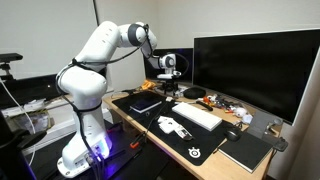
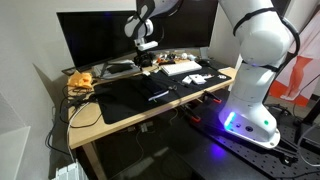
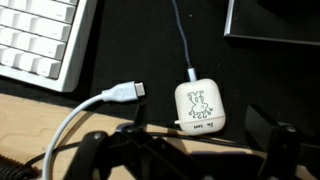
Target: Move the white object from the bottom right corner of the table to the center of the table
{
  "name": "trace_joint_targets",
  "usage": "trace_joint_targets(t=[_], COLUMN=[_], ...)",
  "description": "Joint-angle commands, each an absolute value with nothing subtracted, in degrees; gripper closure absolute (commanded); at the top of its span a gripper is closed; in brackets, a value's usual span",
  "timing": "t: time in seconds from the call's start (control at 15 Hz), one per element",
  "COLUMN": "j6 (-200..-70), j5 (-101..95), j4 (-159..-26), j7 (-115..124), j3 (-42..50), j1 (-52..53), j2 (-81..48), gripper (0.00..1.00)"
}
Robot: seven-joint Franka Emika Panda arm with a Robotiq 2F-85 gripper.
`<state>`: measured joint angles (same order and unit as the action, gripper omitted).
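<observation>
Arm: the white arm (image 1: 103,48) rises at the left end of the surface (image 2: 88,118) and reaches right toward the screen. There is a blue glow at its foot.
Tablet: a dark flat slab (image 1: 145,102) lies on the black mat (image 1: 195,150), below and a little left of the gripper.
Gripper: in both exterior views the gripper (image 1: 169,88) (image 2: 147,58) hangs over the back part of the surface, clear of everything. In the wrist view its fingers (image 3: 95,150) stand wide apart at the lower edge, with nothing between them.
Irregular white item: this item (image 1: 172,127) has dark marks and sits on the mat toward the front edge, just left of the keyboard.
Keyboard: the long white keyboard (image 1: 197,115) lies on the mat. One corner of it fills the upper left of the wrist view (image 3: 35,40).
Cable: a white cable with a plug (image 3: 125,92) curls over from the wooden strip onto the mat, between the keyboard corner and the white object, touching neither.
White object: the small, rounded white object (image 3: 200,107) lies flat on the mat with a thin lead running from its top edge. It sits right of the plug and just ahead of the spread fingers. I cannot pick it out for certain in either exterior view.
Monitor: the big black monitor (image 1: 255,70) stands along the back right.
Notebook: a black notebook (image 1: 245,150) lies at the far right front corner.
</observation>
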<state>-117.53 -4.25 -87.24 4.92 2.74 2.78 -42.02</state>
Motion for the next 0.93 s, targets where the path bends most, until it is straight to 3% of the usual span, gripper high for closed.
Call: trace_joint_targets(t=[0.0, 0.87], j6=[-117.7, -122.9], j5=[-4.5, -5.0], j4=[-93.1, -113.6], j7=[4.4, 1.5], j3=[2.2, 1.5], j1=[2.7, 2.1], j2=[-36.0, -17.3], gripper=[0.0, 0.0])
